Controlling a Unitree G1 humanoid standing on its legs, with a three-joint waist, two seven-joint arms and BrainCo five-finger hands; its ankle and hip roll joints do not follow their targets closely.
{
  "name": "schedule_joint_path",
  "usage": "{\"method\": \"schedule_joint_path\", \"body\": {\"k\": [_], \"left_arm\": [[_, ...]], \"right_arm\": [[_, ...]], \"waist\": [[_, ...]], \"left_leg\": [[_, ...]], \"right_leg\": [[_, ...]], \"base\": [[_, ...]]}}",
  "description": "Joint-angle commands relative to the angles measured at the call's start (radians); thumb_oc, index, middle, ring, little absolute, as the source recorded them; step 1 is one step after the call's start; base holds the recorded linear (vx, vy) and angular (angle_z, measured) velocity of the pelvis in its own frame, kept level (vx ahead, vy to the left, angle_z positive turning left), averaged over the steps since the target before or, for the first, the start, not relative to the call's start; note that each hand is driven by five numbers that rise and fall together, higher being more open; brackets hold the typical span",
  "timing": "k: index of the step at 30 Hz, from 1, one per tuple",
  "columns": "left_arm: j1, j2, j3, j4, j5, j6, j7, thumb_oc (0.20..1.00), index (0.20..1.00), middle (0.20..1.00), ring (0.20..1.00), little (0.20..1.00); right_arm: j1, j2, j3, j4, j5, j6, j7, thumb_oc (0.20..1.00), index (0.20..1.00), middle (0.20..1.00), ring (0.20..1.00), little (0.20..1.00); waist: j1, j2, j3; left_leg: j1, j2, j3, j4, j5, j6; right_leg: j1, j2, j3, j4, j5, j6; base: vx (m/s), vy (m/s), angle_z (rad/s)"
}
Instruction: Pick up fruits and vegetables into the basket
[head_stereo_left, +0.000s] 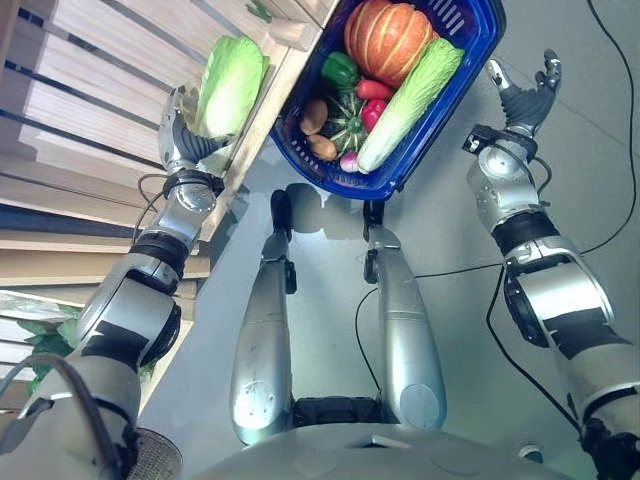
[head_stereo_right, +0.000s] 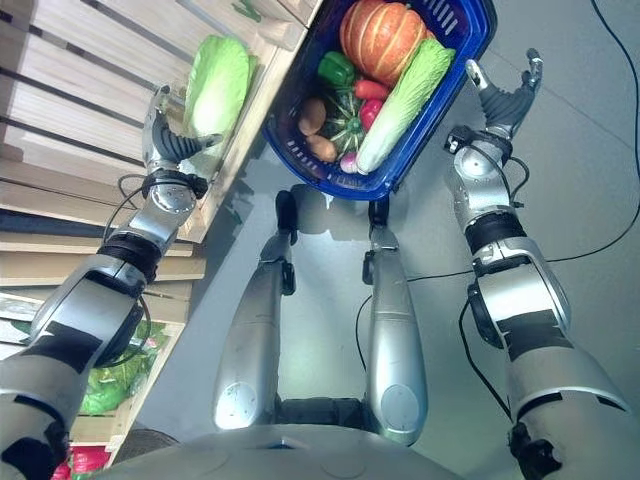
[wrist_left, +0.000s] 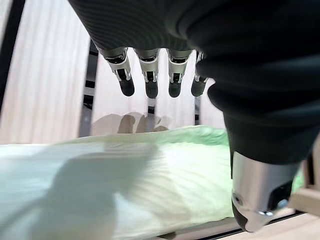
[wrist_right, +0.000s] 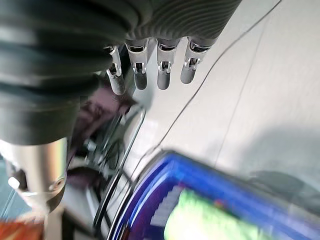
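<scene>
Left hand raised at the edge of the wooden slatted shelf, fingers straight and spread, thumb set apart on the opposite side. Pale green cabbage lying on the shelf, right against the open hand; actual contact not confirmable. Cabbage elongated, leaves light yellow-green with whitish veining, surface smooth and slightly glossy in the left wrist view.

Blue basket raised above the grey floor just beside the shelf, between the two hands. Contents:
- orange ribbed pumpkin at the far end;
- long pale green napa cabbage lying diagonally along the basket's right side;
- green bell pepper;
- red peppers next to it;
- dark green striped squash near the middle;
- brown potatoes at the near left corner.

Right hand held in the air to the right of the basket, near its rim but apart from it, fingers straight and relaxed, holding nothing. Blue basket wall and green napa cabbage visible past those fingers in the right wrist view.
</scene>
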Motion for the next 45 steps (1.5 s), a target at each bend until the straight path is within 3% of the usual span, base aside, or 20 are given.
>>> {"method": "schedule_joint_path", "body": {"k": [1,13,19,32,45], "left_arm": [[-0.014,-0.004,0.061,0.102,-0.060,0.008,-0.017,1.000,1.000,1.000,1.000,1.000],[-0.053,-0.014,0.059,0.255,-0.105,0.054,-0.098,1.000,1.000,1.000,1.000,1.000],[-0.059,-0.021,0.063,0.308,-0.168,0.078,-0.212,1.000,1.000,1.000,1.000,1.000],[-0.099,-0.023,0.042,0.361,-0.172,0.168,-0.336,1.000,1.000,1.000,1.000,1.000],[-0.131,-0.012,0.028,0.375,-0.149,0.208,-0.371,1.000,1.000,1.000,1.000,1.000]], "right_arm": [[0.036,-0.042,-0.033,0.010,0.019,-0.081,-0.030,1.000,1.000,1.000,1.000,1.000],[0.081,-0.022,-0.057,0.215,0.094,-0.056,0.045,1.000,1.000,1.000,1.000,1.000],[0.096,-0.023,-0.065,0.293,0.100,-0.016,0.094,1.000,1.000,1.000,1.000,1.000],[0.083,-0.018,-0.055,0.315,0.096,0.005,0.120,1.000,1.000,1.000,1.000,1.000],[0.061,-0.007,-0.043,0.302,0.091,0.001,0.111,1.000,1.000,1.000,1.000,1.000]], "waist": [[-0.026,0.024,-0.044],[-0.043,0.016,-0.044],[-0.047,0.011,-0.044],[-0.049,-0.001,-0.044],[-0.052,-0.010,-0.044]], "left_leg": [[-0.012,-0.060,0.005,0.037,-0.075,0.030],[-0.027,-0.051,0.013,0.041,-0.083,0.032],[-0.032,-0.050,0.019,0.047,-0.086,0.033],[-0.033,-0.042,0.023,0.040,-0.085,0.030],[-0.043,-0.038,0.024,0.030,-0.080,0.025]], "right_leg": [[0.057,0.063,-0.046,-0.052,-0.025,0.029],[0.045,0.068,-0.039,-0.058,-0.031,0.025],[0.046,0.069,-0.037,-0.060,-0.033,0.024],[0.044,0.069,-0.041,-0.065,-0.032,0.029],[0.033,0.072,-0.038,-0.080,-0.020,0.032]], "base": [[0.01,0.014,-0.03],[0.01,0.006,-0.05],[0.00,0.005,-0.03],[0.00,0.000,0.00],[0.00,-0.002,-0.02]]}}
